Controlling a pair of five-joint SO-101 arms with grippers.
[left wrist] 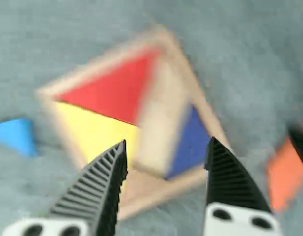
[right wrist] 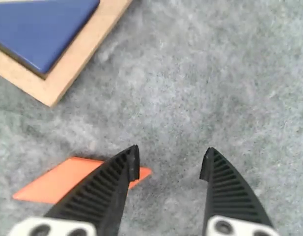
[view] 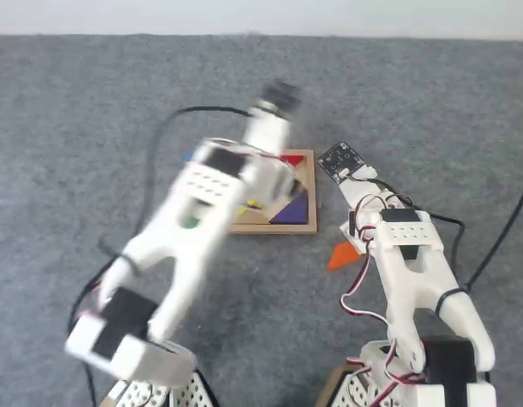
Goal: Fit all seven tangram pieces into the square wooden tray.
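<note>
Ribbed left tool (left wrist: 167, 141) agape over square wooden tray (left wrist: 153, 184), right tool (right wrist: 172, 149) agape near flat orange piece (right wrist: 55, 186).

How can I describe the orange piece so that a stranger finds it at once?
Find the wooden tray in the middle of the grey carpet. Just off its corner nearest the dark blue piece, the orange piece lies on the carpet, by the right gripper. It is the only orange thing here.
</note>
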